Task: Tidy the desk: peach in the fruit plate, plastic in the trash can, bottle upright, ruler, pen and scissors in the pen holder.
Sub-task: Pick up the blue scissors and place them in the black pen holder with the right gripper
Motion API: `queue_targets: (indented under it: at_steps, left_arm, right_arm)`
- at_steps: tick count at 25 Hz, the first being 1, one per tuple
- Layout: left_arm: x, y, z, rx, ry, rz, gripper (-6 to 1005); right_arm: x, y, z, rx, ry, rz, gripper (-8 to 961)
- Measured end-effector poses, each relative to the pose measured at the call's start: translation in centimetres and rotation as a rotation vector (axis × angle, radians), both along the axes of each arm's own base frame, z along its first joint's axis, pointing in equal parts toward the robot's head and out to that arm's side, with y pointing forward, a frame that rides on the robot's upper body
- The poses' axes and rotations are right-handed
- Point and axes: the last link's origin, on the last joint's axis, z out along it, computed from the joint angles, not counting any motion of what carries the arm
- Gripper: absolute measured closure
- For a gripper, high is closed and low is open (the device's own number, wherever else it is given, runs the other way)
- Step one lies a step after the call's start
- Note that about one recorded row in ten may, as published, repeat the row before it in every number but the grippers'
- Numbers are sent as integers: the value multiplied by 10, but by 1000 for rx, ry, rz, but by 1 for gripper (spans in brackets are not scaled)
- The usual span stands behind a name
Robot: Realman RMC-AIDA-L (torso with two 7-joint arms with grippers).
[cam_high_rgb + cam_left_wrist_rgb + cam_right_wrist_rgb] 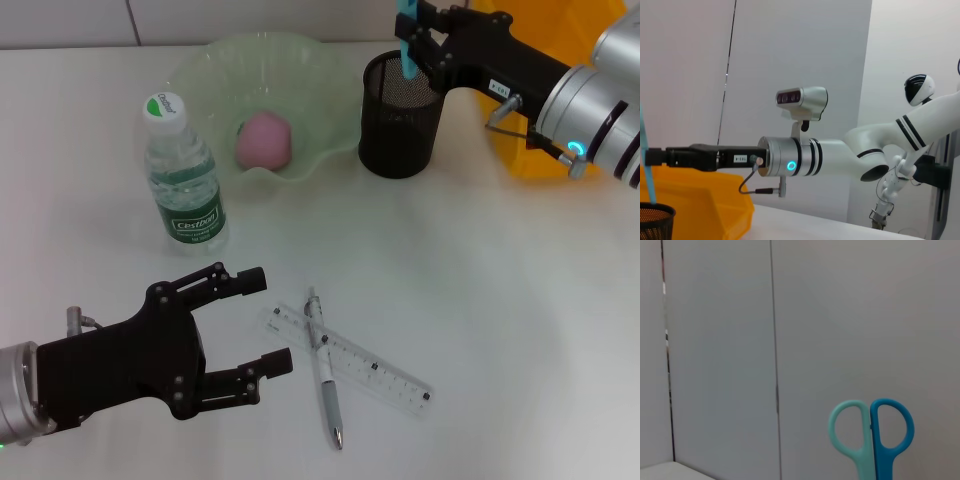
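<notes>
Left gripper (255, 325) idle, jaws spread, near ruler (350, 361). Right gripper (418, 45) grasps scissors (405, 40) over pen holder (398, 118); off-centre release risks tipping it.

All places are given from the black mesh pen holder (399, 118), which stands upright. Blue scissors (406, 45) hang blade-down into its mouth, their two-tone handle loops (871, 434) uppermost. Just left of it, a pink peach (264, 140) lies in the pale green fruit plate (205, 66). Farther left a capped water bottle (182, 180) stands upright. Nearer the robot, a silver pen (324, 368) lies crossed under a clear ruler (350, 361).
</notes>
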Motion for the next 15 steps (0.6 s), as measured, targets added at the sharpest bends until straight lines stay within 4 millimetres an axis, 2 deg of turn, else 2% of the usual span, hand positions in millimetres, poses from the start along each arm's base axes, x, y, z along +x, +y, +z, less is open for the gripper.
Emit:
queue_targets:
  at_steps: [15]
  left_arm:
    - [0, -1, 3, 4, -9, -8, 169]
  right_arm:
    - [15, -8, -5, -10, 5, -52, 587]
